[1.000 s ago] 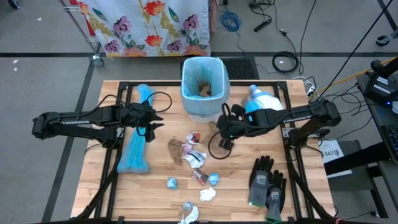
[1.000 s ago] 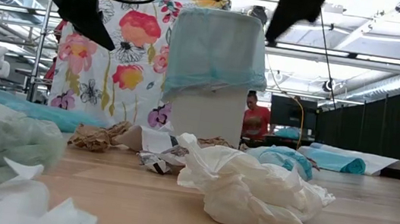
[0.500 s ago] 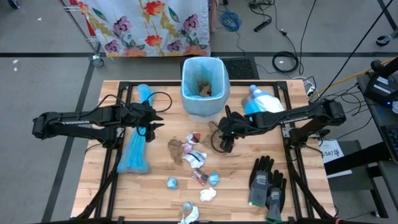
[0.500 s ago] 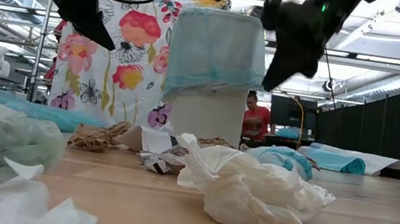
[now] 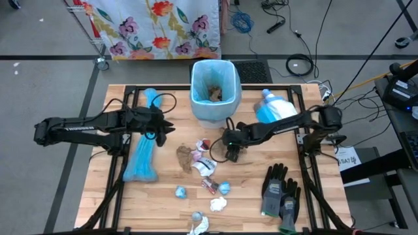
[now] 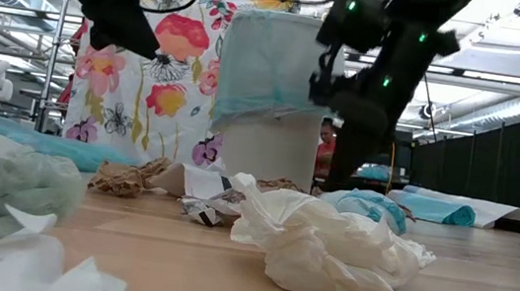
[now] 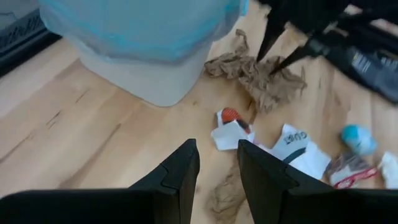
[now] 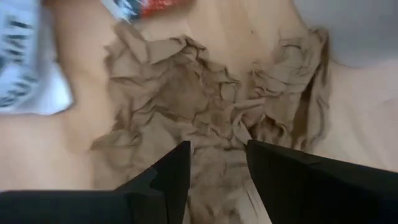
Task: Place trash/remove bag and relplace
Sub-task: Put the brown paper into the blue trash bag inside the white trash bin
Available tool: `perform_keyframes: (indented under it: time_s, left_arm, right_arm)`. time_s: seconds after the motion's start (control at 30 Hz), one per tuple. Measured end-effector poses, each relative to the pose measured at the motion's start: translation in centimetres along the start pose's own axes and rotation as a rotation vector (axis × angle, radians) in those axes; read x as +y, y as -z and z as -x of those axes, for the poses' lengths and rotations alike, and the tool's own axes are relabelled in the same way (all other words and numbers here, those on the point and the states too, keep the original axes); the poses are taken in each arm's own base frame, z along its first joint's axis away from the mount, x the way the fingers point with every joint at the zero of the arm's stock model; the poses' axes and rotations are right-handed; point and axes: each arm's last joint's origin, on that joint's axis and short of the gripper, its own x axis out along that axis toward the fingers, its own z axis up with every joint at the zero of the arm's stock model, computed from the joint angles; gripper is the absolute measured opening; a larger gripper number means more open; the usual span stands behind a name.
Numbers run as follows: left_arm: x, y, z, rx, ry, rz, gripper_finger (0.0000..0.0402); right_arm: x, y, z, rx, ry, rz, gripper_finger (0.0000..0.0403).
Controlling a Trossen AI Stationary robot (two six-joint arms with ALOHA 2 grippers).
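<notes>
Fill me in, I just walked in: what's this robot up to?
It is clearing scraps off a table into a lined bin. The right gripper hangs open right over a crumpled brown paper wad, holding nothing. The left gripper waits beside the bin, empty. More scraps lie on the table.

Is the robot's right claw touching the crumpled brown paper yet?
Cannot tell. In the right wrist view the right gripper, fingers parted, hangs right over the crumpled brown paper, but no view plainly shows contact or a gap.
</notes>
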Motion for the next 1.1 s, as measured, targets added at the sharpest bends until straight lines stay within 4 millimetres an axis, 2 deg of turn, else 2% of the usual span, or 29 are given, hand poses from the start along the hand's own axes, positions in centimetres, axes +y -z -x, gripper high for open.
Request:
perform_keyframes:
  time_s: [0.13, 0.2, 0.3, 0.37, 0.4, 0.53, 0.63, 0.73, 0.87, 1.1]
  left_arm:
    - [0.0, -0.1, 0.0, -0.014, 0.005, 0.007, 0.0117]
    - [0.0, -0.1, 0.0, -0.013, 0.005, 0.007, 0.0117]
    - [0.0, -0.1, 0.0, -0.013, 0.006, 0.007, 0.0117]
    - [-0.1, -0.1, 0.0, -0.014, 0.007, 0.008, 0.0117]
    - [-0.1, -0.2, 0.0, -0.017, 0.009, 0.008, 0.0117]
    - [-0.1, -0.3, 0.0, -0.028, 0.013, 0.008, 0.0117]
    - [-0.1, -0.3, 0.0, -0.030, 0.009, 0.005, 0.0117]
    - [-0.1, -0.3, 0.0, -0.031, 0.008, 0.002, 0.0117]
    - [-0.1, -0.3, 0.0, -0.031, 0.006, 0.002, 0.0117]
    - [-0.1, -0.3, 0.0, -0.031, 0.002, 0.003, 0.0117]
  right_arm:
    - [0.3, 0.5, -2.5, 0.053, 0.018, 0.005, 0.0149]
    - [0.6, 0.6, -3.2, 0.081, -0.034, -0.014, 0.0138]
    - [1.0, 1.0, -3.7, 0.145, -0.102, -0.047, 0.0079]
    - [1.5, 1.4, -3.2, 0.167, -0.122, -0.053, 0.0026]
    - [1.8, 1.5, -2.7, 0.175, -0.135, -0.057, 0.0015]
    - [1.9, 1.6, 0.6, 0.208, -0.120, -0.085, 0.0004]
    - [1.9, -0.1, 5.1, 0.129, -0.122, -0.111, 0.0003]
    - [1.5, -1.1, 8.4, 0.102, -0.105, -0.120, 0.0001]
    - [1.0, -3.6, 14.2, -0.064, -0.093, -0.119, 0.0001]
    - [-0.8, -7.9, 21.9, -0.353, -0.057, -0.059, 0.0000]
